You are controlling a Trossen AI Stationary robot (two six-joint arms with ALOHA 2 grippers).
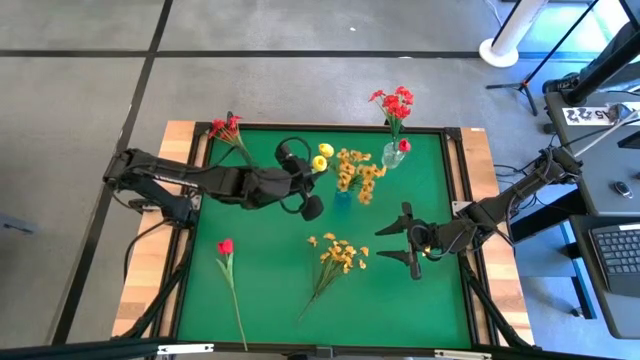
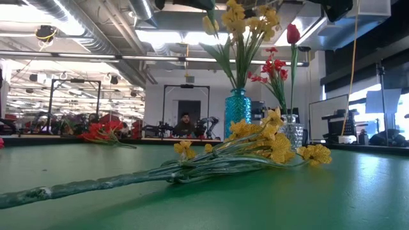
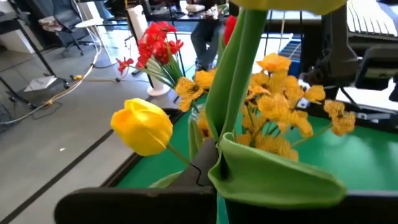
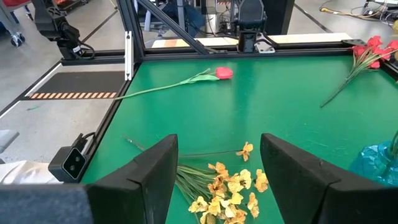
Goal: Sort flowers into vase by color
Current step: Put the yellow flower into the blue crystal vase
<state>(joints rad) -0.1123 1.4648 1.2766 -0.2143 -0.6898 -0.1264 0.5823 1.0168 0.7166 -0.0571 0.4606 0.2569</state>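
Item: flowers, artificial, long thin green stems, to be sorted by colour into two vases.

In the blue vase (image 1: 343, 197), far centre of the green table (image 1: 270, 300): we count a yellow cluster (image 1: 358, 170) and a yellow tulip. In the clear vase (image 1: 391, 155), just right of it: a red cluster (image 1: 395, 103) and a red tulip (image 1: 404, 146).

In hand: a yellow tulip (image 1: 320, 161). Our left gripper (image 1: 303, 180) is clenched on its stem beside the blue vase, as the left wrist view shows, the bloom (image 3: 142, 126) clear of the fingers.

Loose on the table: a second yellow cluster (image 1: 340, 254) near centre, a single red tulip (image 1: 226, 247) near left, a red bunch (image 1: 226, 128) at the far left edge.

Our right gripper (image 1: 407, 241) hovers just right of the loose yellow cluster, fingers spread, holding nothing.

Handling, as we judge it: light, springy, easily tipped by the head's weight. The petals look soft, so we would grasp mid-stem, below the leaves. The vases look light and could topple if a stem knocks the rim.
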